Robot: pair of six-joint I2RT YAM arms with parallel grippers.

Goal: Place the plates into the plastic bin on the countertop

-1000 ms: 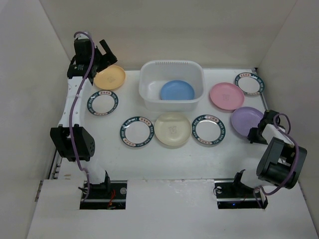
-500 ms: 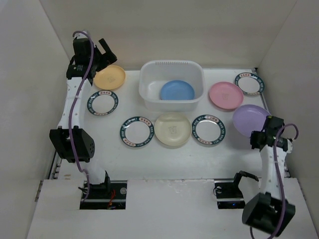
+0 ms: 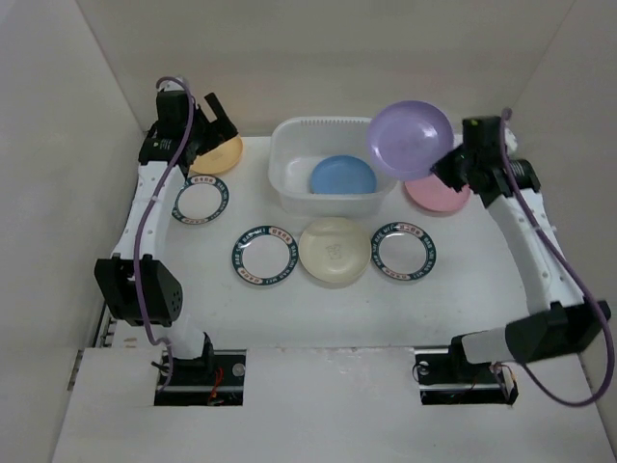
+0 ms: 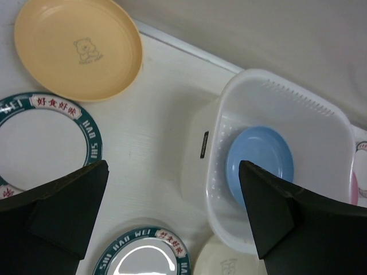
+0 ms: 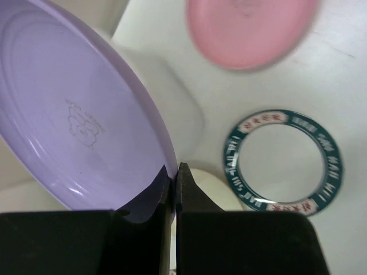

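The purple plate (image 3: 412, 138) is held tilted over the plastic bin's (image 3: 289, 193) right corner, pinched at its edge by the clenched right claw (image 5: 172, 172). The pink plate (image 3: 439, 196) is partly hidden behind it, and the yellow-orange plate (image 3: 227, 154) is partly covered by the left arm. 1 blue plate (image 3: 342, 177) lies in the bin. The left claw (image 4: 172, 206) is spread wide above the table (image 3: 289, 309), and nothing is held in it.

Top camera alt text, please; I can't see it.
The right fingers pinch the purple plate by its rim, raised over the plastic bin's right corner. A blue plate lies in the bin; the left fingers hover open by the yellow plate.
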